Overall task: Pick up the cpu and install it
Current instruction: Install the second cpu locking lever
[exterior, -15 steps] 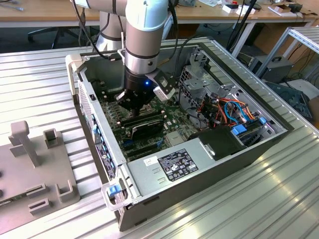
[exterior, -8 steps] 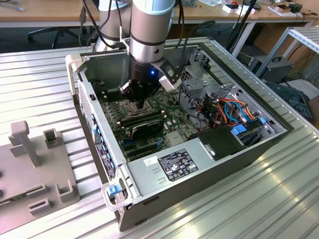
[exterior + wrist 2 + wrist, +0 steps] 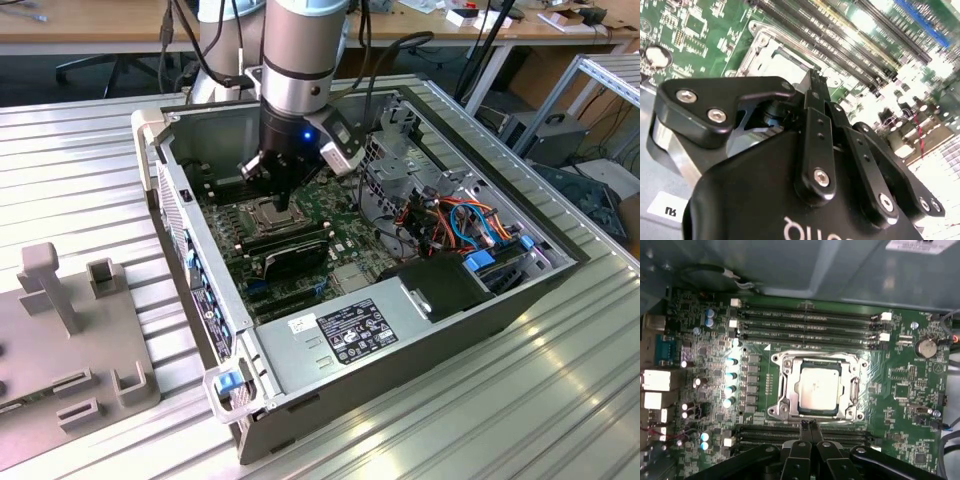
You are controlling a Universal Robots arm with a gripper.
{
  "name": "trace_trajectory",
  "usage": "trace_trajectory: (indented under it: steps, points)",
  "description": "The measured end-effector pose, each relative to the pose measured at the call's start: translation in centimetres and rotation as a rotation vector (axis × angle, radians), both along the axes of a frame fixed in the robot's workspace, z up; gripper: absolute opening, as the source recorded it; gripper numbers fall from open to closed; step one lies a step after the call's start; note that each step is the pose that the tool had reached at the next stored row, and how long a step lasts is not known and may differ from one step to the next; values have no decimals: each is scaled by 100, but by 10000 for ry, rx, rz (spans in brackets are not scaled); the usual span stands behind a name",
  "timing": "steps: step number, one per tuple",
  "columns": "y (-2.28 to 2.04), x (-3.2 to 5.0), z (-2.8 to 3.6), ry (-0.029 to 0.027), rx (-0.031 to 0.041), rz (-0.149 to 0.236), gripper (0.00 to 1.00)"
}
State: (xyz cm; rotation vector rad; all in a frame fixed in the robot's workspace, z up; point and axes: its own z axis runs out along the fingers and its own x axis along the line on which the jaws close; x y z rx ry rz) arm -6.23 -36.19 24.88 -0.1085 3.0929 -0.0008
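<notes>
arm: silver-grey tube, pale blue collar up top | wrist: black, small blue light | hand: matte black linkage bars, silver hex screws (white lettering on the body) | cables: black, behind

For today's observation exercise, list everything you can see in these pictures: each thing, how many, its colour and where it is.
computer case: one, grey, open on the ribbed metal table
motherboard: one, green, inside the case
cpu: one, silver-grey, seated in the socket frame mid-board
memory slots: several, black, on two opposite sides of the socket
coin battery: one, silver, near the board's edge
fixture block: one, grey, exterior view's left
gripper: one, black, fingers together, beside the socket
</notes>
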Motion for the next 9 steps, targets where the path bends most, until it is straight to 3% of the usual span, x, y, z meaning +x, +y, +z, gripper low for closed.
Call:
trace_trajectory:
  steps: [3,9]
  points:
    - [64,0,22,1,-2,0,11]
    - [72,42,52,18,0,1,11]
